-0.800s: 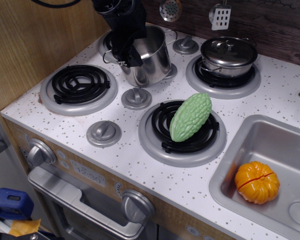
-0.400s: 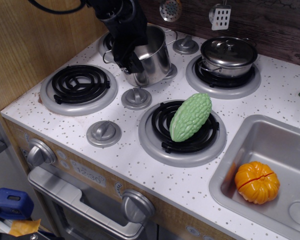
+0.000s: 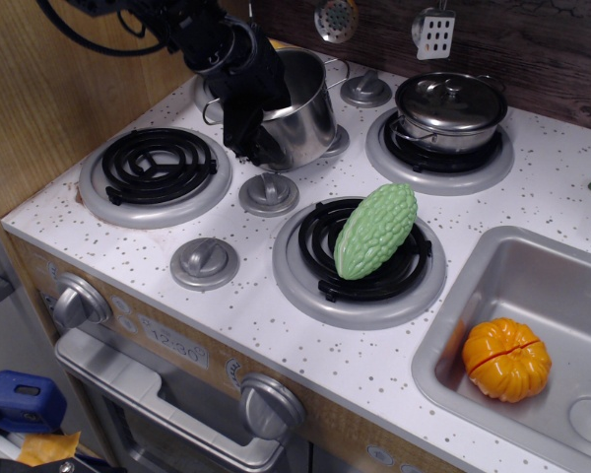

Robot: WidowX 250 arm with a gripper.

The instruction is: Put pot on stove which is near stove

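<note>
The tall shiny pot [image 3: 310,103], lidless with wire loop handles, stands upright at the back left. It rests at the right side of the back-left stove [image 3: 203,96], whose coil is mostly hidden behind my arm. My black gripper [image 3: 248,136] hangs low against the pot's left front wall. Its fingers merge into one dark shape, so I cannot tell whether they are open or touch the pot. Another stove [image 3: 156,169] lies bare at the front left.
A green bumpy gourd [image 3: 375,230] lies on the front middle stove [image 3: 305,286]. A shorter lidded pot [image 3: 450,102] sits on the back right burner. Grey knobs [image 3: 269,191] [image 3: 205,262] stand between the burners. An orange pumpkin [image 3: 505,358] lies in the sink [image 3: 532,271].
My gripper has slid down, from over the pot's rim to its left front side. The arm leans in more from the left. The pot has stayed in place.
</note>
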